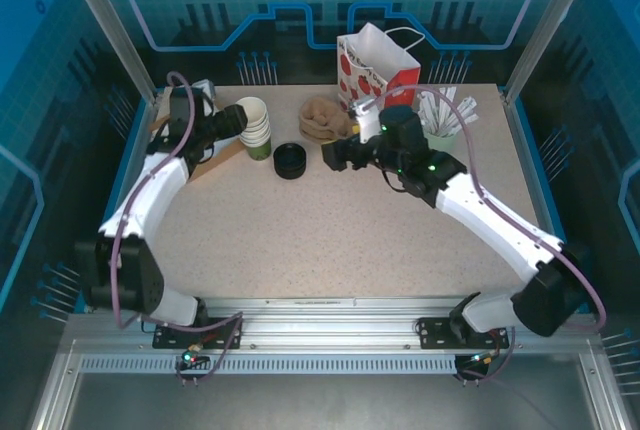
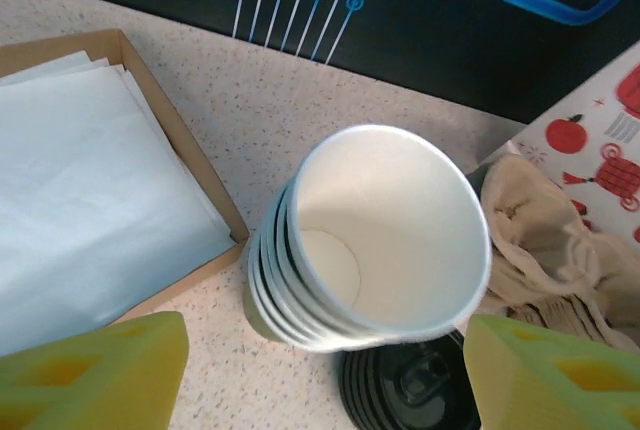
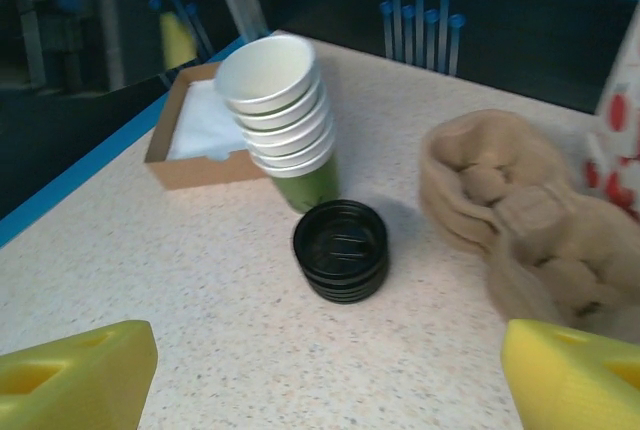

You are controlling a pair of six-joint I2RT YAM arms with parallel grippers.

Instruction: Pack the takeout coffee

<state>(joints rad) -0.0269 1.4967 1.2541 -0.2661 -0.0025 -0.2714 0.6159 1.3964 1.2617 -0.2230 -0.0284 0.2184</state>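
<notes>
No single lidded takeout coffee is in view. A stack of lidless olive-green cups [image 1: 256,130] with cream-white insides [image 2: 385,240] stands at the back left, its top cup leaning. A low stack of black lids [image 1: 290,160] sits just right of it, also seen in the right wrist view [image 3: 341,250]. My left gripper [image 1: 236,118] hangs open over the cup stack, its yellow fingers [image 2: 95,375] either side and apart from it. My right gripper [image 1: 331,155] is open and empty, right of the lids and pointing at them, with yellow fingers [image 3: 575,380] low in its view.
A red-and-white paper bag [image 1: 378,68] stands at the back centre. A stack of beige moulded-pulp cup carriers lies in front of it. A cardboard tray with white paper [image 2: 90,170] sits left of the cups. A pale green holder of white stirrers [image 1: 441,115] is behind my right arm.
</notes>
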